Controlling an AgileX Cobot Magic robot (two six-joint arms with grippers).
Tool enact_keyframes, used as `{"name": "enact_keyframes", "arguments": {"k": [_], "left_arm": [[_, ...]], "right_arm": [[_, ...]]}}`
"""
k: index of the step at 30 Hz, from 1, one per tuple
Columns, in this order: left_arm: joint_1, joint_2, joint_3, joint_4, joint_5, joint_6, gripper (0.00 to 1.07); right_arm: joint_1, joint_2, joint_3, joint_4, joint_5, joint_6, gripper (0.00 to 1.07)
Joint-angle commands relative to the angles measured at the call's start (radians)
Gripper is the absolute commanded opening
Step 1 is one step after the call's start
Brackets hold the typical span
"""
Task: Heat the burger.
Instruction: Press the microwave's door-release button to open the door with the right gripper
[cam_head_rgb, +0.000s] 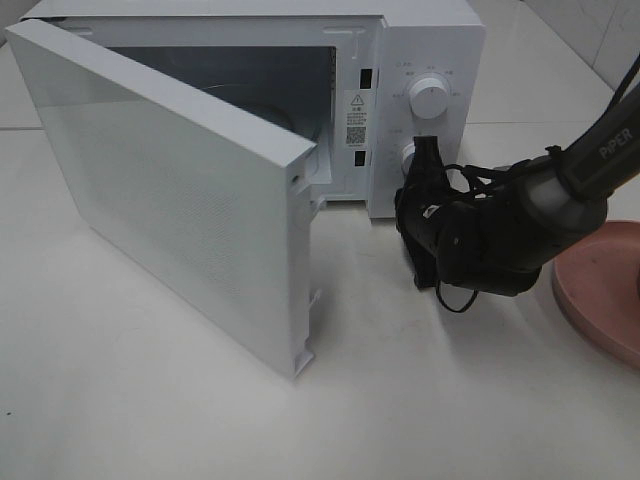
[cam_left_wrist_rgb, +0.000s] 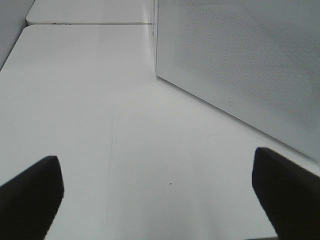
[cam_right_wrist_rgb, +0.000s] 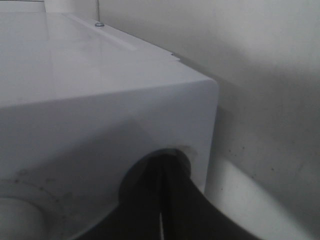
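The burger is not in view; the open door hides most of the microwave's cavity. The white microwave (cam_head_rgb: 420, 40) stands at the back with its door (cam_head_rgb: 170, 190) about half open, its free edge toward the front middle. My right gripper (cam_head_rgb: 426, 152) is at the microwave's control panel, its tips against the lower knob (cam_head_rgb: 408, 153) below the upper knob (cam_head_rgb: 430, 98). In the right wrist view the two dark fingers (cam_right_wrist_rgb: 161, 200) lie together with only a thin slit between them, and they hide the lower knob. My left gripper (cam_left_wrist_rgb: 160, 200) is open and empty above the bare table, beside the door (cam_left_wrist_rgb: 240, 65).
A pink round plate (cam_head_rgb: 605, 290) lies at the right edge of the table, partly behind my right arm; its visible part holds nothing. The open door juts far out over the middle of the table. The table (cam_head_rgb: 150, 400) is white.
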Motion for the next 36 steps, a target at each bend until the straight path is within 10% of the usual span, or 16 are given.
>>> {"name": "enact_keyframes", "arguments": {"k": [1,36], "left_arm": [[-0.005,-0.024,0.005,-0.008,-0.017,0.004,0.96],[-0.005,-0.024,0.005,-0.008,-0.017,0.004,0.96]], "right_arm": [[-0.024,-0.013,-0.073,-0.046,-0.198,-0.028,0.0],[-0.023,-0.253,0.064,-0.043,0.367,-0.232,0.01]]}}
